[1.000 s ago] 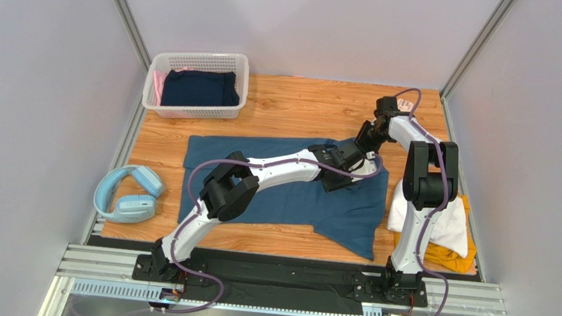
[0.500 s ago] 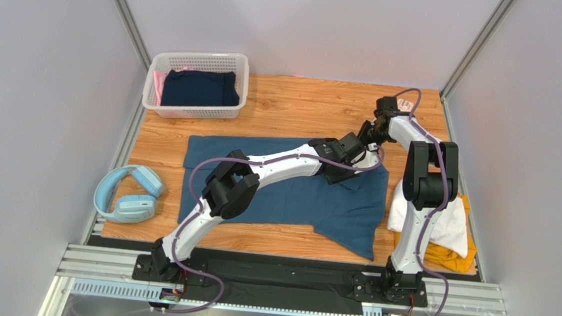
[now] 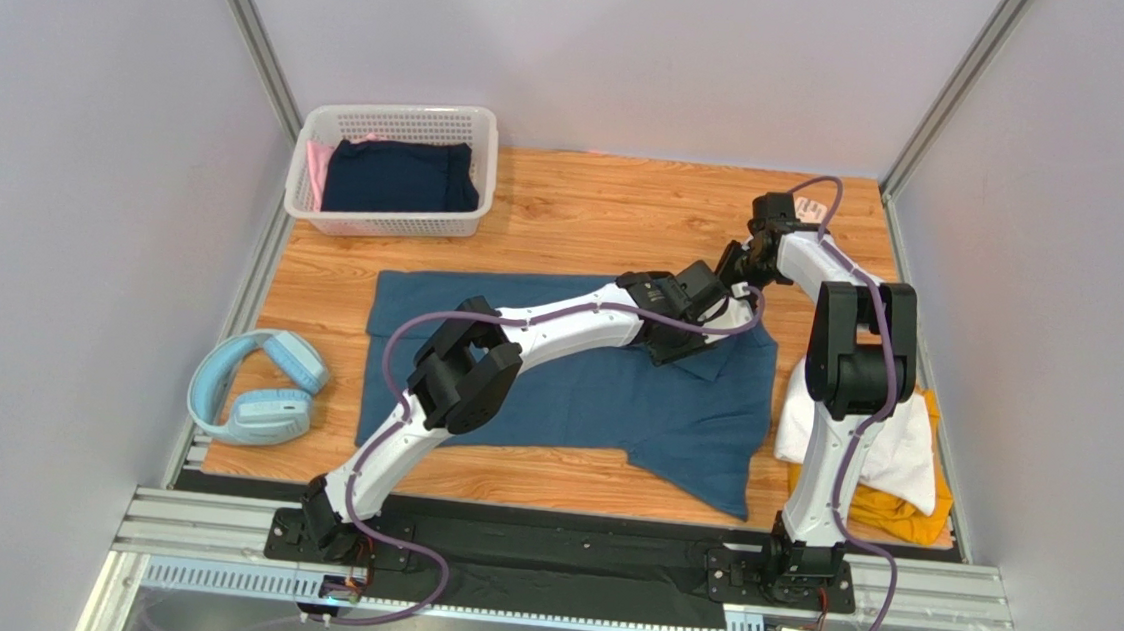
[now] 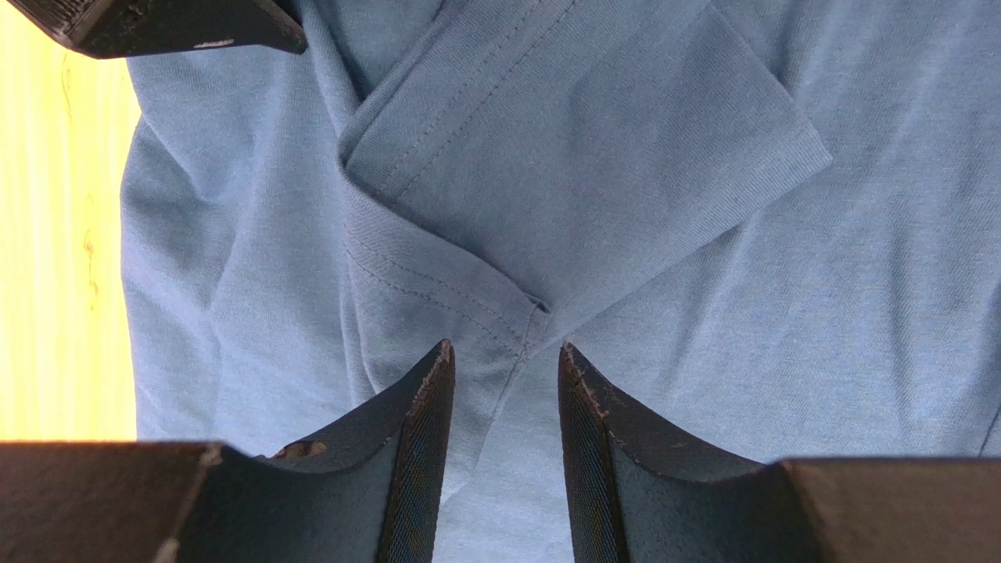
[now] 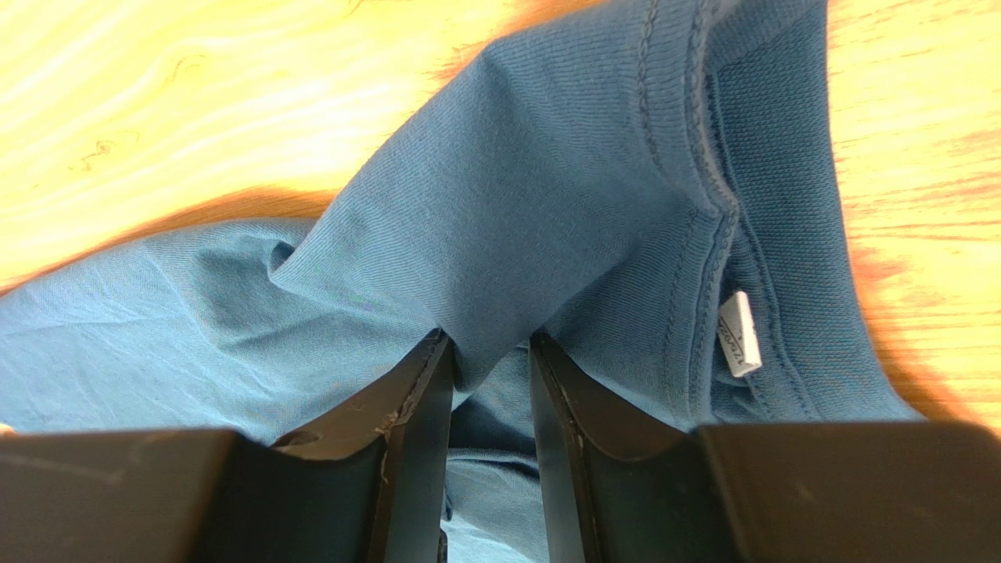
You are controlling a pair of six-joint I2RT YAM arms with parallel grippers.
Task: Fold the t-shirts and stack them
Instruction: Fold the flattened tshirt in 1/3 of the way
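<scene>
Left claw [image 4: 505,348] was part open and empty; right claw [image 5: 488,338] narrowly pinched the teal shirt [image 3: 577,392] at its 2 o'clock corner; the cloth ran toward 8 o'clock.

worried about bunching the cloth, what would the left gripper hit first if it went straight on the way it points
Most likely the folded-over sleeve of the teal t-shirt, which lies just ahead of the left gripper. Depth is unclear, so it might ride over the flap instead.
</scene>
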